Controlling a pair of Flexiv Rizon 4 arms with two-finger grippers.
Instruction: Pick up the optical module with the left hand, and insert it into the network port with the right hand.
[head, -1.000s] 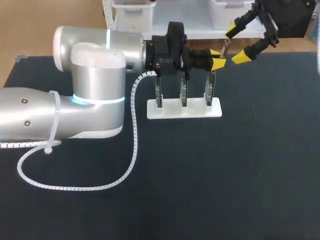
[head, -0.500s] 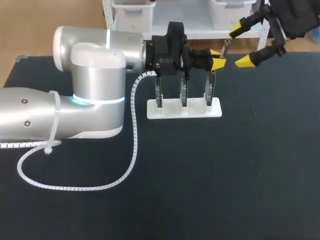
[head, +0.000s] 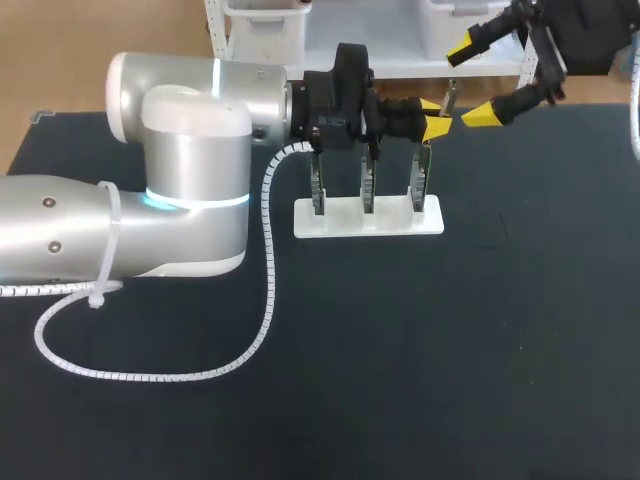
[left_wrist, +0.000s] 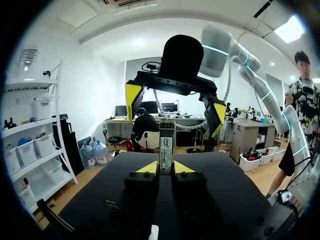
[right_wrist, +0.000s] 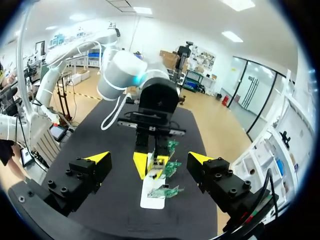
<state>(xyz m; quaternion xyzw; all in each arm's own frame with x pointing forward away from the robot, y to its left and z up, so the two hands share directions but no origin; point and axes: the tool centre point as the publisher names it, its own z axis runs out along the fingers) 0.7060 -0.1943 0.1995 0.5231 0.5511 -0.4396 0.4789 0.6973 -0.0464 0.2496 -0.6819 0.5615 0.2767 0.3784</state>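
The white rack (head: 368, 217) holds three upright circuit boards (head: 367, 180). Above its right end, the left end effector (head: 434, 116) pinches the optical module (left_wrist: 166, 145); the right end effector (head: 471, 84) gapes wide nearby.

Robotics lab (left arm (head: 190, 190), right arm (head: 585, 35), black table (head: 400, 380))

On the table (head: 480, 350), toward its far side, stands the rack (head: 368, 216). The left gripper (head: 435, 116) is above its right end, holding the optical module (head: 451, 96) — this lies just beyond the parted fingers of the right gripper (head: 470, 83), untouched.
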